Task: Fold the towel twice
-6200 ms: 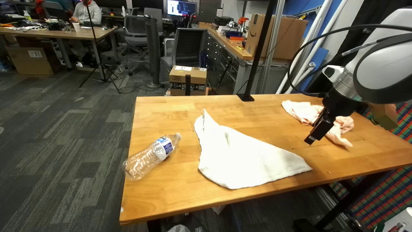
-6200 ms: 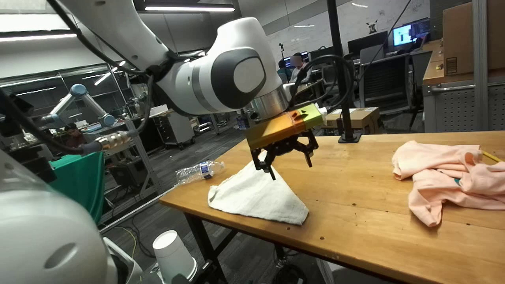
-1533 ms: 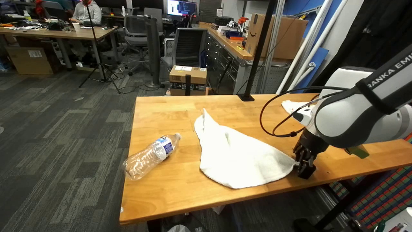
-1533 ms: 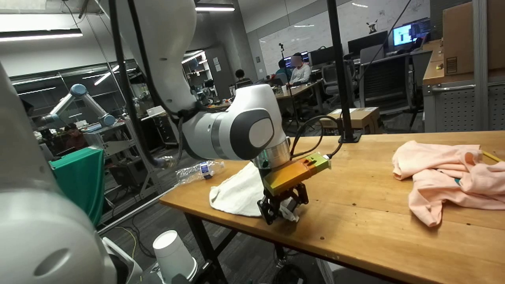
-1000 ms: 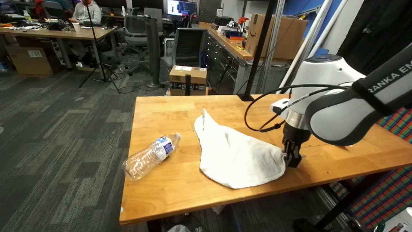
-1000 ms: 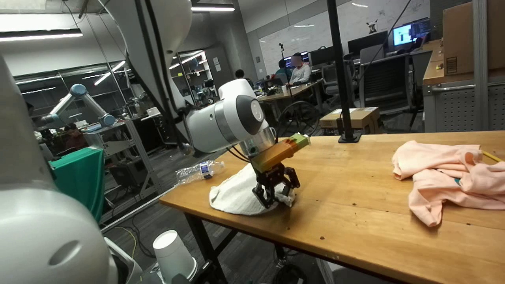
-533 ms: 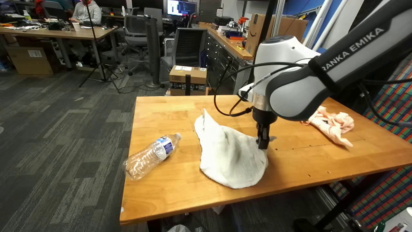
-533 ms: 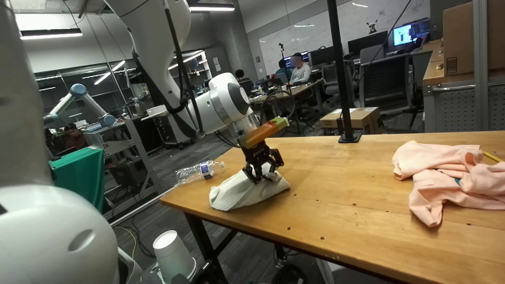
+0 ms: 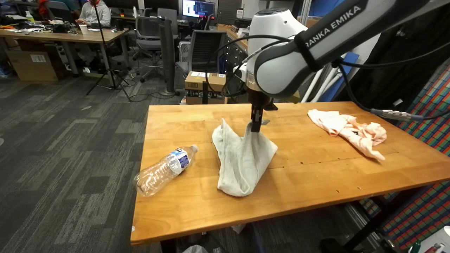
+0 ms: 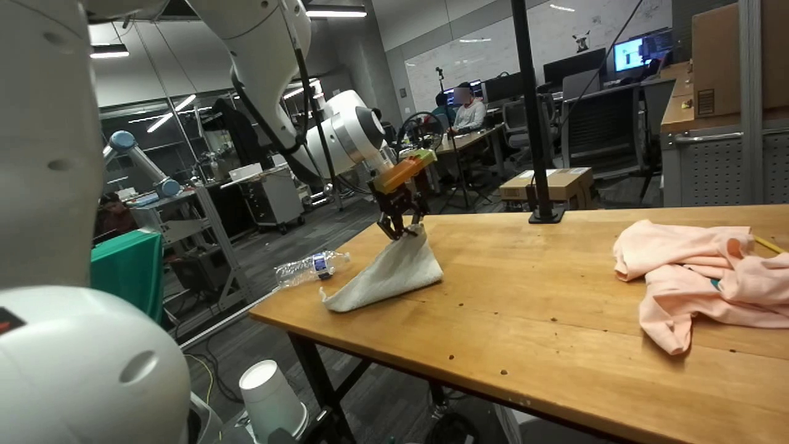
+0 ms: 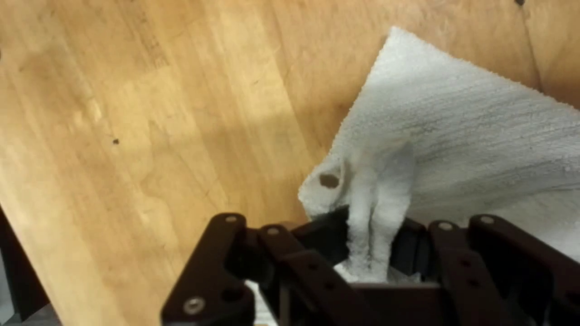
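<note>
The white towel [image 9: 239, 165] lies partly on the wooden table, with one portion drawn up into a peak. My gripper [image 9: 256, 128] is shut on that raised part, a little above the tabletop. In an exterior view the towel [image 10: 394, 271] slopes up from the table to the gripper [image 10: 404, 232]. Bunched folds pass between the dark fingers [image 11: 403, 246] in the wrist view, where a pointed corner of the towel [image 11: 453, 113] rests flat on the wood. Another corner stands up at the towel's far left in an exterior view. The fingertips themselves are in view, with cloth pinched between them.
A clear plastic bottle [image 9: 165, 172] lies on its side left of the towel. The peach cloth [image 9: 355, 133] is crumpled on the table's right part. A black pole [image 10: 531, 111] rises from the table's far edge. The table's near edge [image 9: 281, 211] runs below the towel.
My gripper has carried the held towel part leftward and toward the table's far side, and higher. The towel's right portion has come off the table and now folds over toward the back.
</note>
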Robot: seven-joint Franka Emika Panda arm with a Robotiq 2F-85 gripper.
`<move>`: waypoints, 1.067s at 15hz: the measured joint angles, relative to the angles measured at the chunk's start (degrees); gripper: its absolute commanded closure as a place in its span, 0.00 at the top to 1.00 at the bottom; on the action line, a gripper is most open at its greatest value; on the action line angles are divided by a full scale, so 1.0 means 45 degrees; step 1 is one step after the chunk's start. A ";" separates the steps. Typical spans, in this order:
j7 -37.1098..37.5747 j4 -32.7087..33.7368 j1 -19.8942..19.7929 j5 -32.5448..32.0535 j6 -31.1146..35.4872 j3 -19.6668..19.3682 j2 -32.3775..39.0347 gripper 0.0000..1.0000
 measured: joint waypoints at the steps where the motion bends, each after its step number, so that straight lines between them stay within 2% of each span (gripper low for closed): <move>1: 0.0000 0.0516 0.0051 0.0041 -0.0157 0.0075 0.0297 0.01; 5: -0.0001 0.2564 0.0418 0.0150 -0.0783 0.0293 0.1775 0.05; 6: 0.0001 0.3035 0.0551 0.0151 -0.0938 0.0306 0.2202 0.28; 7: 0.0003 0.3459 0.0671 0.0159 -0.1067 0.0310 0.2621 0.29; 8: 0.0009 0.3863 0.0781 0.0188 -0.1227 0.0314 0.3032 0.35; 12: 0.0008 0.4981 0.0981 0.0430 -0.1546 0.0343 0.4177 0.65; 16: -0.0009 0.5229 0.0753 0.0818 -0.1602 0.0339 0.4364 0.95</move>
